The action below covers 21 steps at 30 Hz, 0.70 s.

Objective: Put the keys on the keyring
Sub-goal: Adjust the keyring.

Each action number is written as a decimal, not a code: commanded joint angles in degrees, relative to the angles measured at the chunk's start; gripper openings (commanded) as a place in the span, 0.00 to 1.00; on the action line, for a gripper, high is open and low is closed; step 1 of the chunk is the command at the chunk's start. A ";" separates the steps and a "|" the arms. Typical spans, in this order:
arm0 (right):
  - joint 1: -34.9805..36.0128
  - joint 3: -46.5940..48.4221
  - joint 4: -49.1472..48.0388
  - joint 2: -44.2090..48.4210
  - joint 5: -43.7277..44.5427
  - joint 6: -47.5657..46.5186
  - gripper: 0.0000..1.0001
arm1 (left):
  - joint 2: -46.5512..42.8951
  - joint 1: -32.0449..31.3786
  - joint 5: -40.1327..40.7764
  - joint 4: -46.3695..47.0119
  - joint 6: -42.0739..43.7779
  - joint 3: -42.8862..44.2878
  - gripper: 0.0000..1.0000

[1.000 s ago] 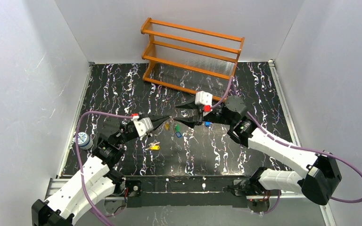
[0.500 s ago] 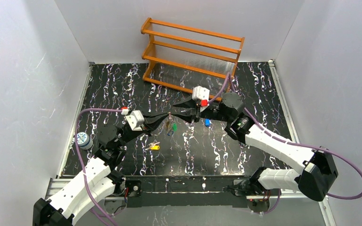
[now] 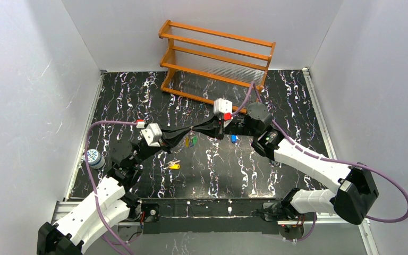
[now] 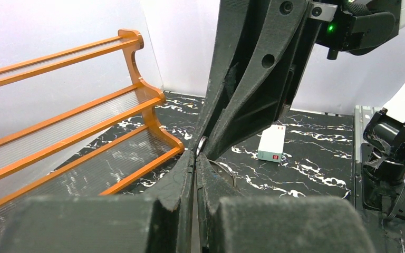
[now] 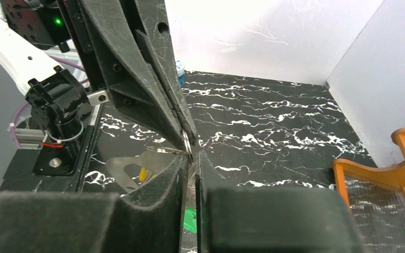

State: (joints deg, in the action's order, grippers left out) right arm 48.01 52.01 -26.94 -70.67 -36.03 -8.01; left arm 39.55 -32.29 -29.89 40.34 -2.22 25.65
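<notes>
- Since a second ago, the left gripper [image 3: 187, 133] has held the green and yellow keys [image 3: 192, 141] off the desk [image 3: 138, 90]. The right gripper [image 3: 198, 129] has narrowed from a wide spread to a slit.
- The orange rack [image 4: 134, 58] stands at the back of the desk.
- Both grippers meet tip to tip above the desk's middle.
- The left gripper is pressed together, pinching the keyring [image 4: 201, 145]. Whether the right gripper grips it too, I cannot tell.
- The green and yellow keys hang just below the tips.
- A blue key [image 3: 234, 138] and a second yellow key [image 3: 174, 165] lie on the desk.
</notes>
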 commanded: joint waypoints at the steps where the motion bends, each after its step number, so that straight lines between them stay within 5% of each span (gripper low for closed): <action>1: 0.09 2.56 -2.16 0.56 -2.20 -0.24 0.10 | -0.05 -0.23 -1.36 2.99 -0.85 0.11 0.00; 3: 0.10 2.16 -2.23 1.02 -2.11 -0.74 0.01 | -0.09 -0.23 -1.56 3.00 -0.86 0.03 0.00; 8: 0.13 -0.52 -3.93 2.86 -2.02 -3.16 0.01 | -0.57 -0.23 -3.65 2.99 -1.20 0.16 0.01; 10: 0.15 -2.30 -4.89 4.03 -2.20 -5.05 0.01 | -1.26 -0.23 -5.74 2.99 -0.83 0.44 0.27; 11: 0.13 -3.41 -5.57 4.79 -2.43 -5.84 0.01 | -1.96 -0.23 -6.80 2.99 -0.21 0.51 0.54; 12: 0.15 -4.47 -6.14 5.55 -3.23 -7.49 0.01 | -2.66 -0.23 -7.94 2.99 0.59 0.60 0.68; 15: 0.16 -7.10 -6.22 7.81 -5.42 -13.93 0.01 | -5.40 -0.23 -9.90 2.20 3.84 0.31 0.81; 21: 0.16 -8.28 3.85 11.60 -11.50 -31.05 0.01 | -10.42 -0.23 -10.63 -3.00 9.23 -0.87 0.88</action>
State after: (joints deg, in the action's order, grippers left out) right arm 48.03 43.99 -25.58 -62.67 -42.63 -25.19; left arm 31.75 -32.38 -38.57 39.68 2.50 25.65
